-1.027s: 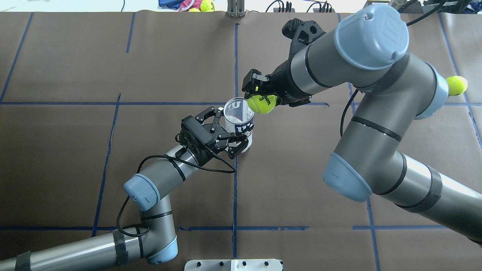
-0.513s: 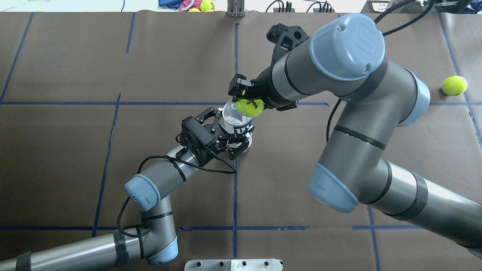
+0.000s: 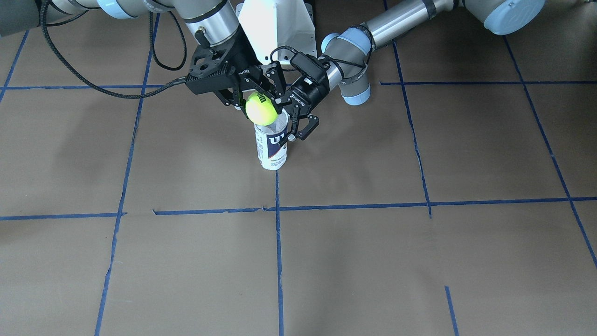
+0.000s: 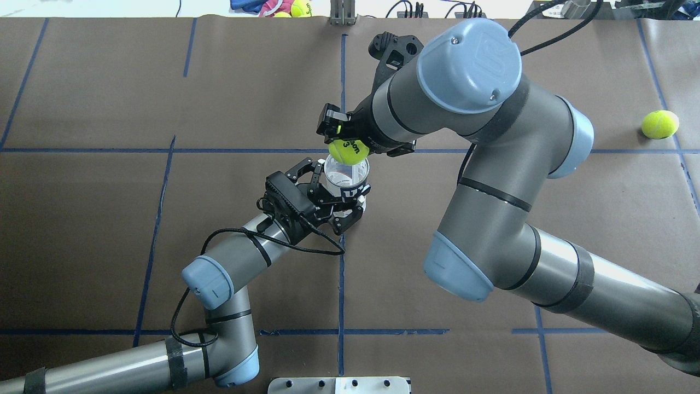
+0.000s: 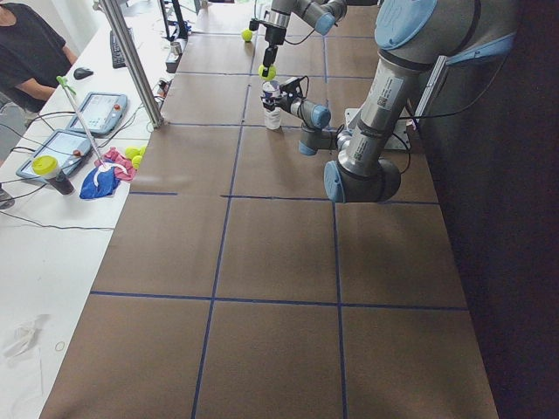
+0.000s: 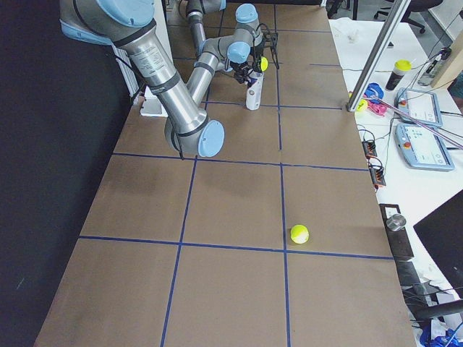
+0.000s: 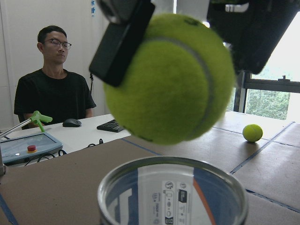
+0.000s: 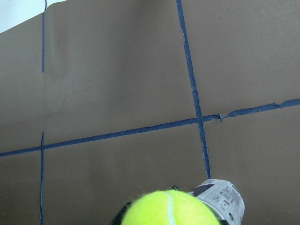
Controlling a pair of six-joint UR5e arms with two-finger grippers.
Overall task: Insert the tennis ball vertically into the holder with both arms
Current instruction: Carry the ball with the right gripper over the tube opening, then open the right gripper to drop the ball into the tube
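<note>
The tennis ball (image 4: pixel 348 151) is yellow-green with black Wilson lettering. My right gripper (image 4: pixel 342 139) is shut on it from above and holds it just over the open mouth of the holder (image 4: pixel 353 190). The holder is a clear can with a navy and white label and stands upright on the table. My left gripper (image 4: pixel 336 192) is open around its upper part from the side. In the left wrist view the ball (image 7: pixel 168 77) hangs a little above the metal rim (image 7: pixel 173 187). In the front view the ball (image 3: pixel 260 108) overlaps the top of the can (image 3: pixel 270 149).
A second tennis ball (image 4: pixel 660 124) lies at the table's far right. More balls and cloth (image 4: pixel 290 6) lie past the far edge. A white pedestal (image 3: pixel 275 23) stands at the robot's base. An operator (image 7: pixel 58 89) sits beyond the table's end.
My right arm has carried the ball leftward, from beside the can's right to over its mouth. The left gripper has stayed around the can.
</note>
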